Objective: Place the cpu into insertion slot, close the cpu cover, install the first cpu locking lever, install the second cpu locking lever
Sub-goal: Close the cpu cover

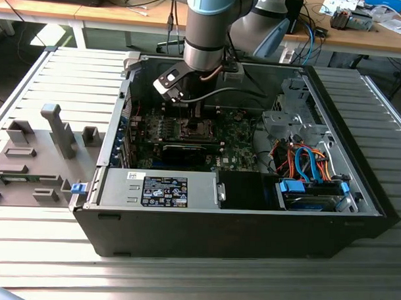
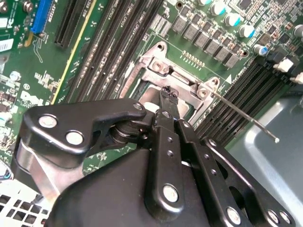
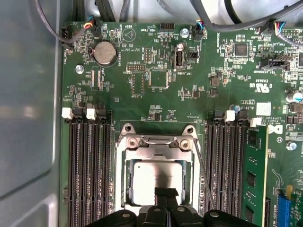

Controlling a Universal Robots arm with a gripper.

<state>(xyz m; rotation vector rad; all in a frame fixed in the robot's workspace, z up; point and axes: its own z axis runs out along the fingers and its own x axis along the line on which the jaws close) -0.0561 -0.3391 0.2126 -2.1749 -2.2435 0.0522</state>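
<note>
The case [image 1: 237, 227] lies on the table [image 1: 45, 263] with its open side up, which lets the arm reach down to the green board [image 3: 156, 61]. The slot [image 1: 190, 128] is near the middle of the board, closer to the far wall of the case. The cpu [image 3: 158, 177] lies flat in it with its silver top facing up. It is square, so it has no long way, and its sides line up with the slot. The cover [image 3: 122, 175] looks folded down around it, I think to keep it from lifting. The claw [image 3: 165, 193] hangs right over the cpu's edge. Its tips are pressed close together and hold nothing I can see, maybe so they fit this small spot. One lever [image 2: 244, 116] is a thin rod running along the cover's side, and its end sticks out free, so it looks not yet hooked.
</note>
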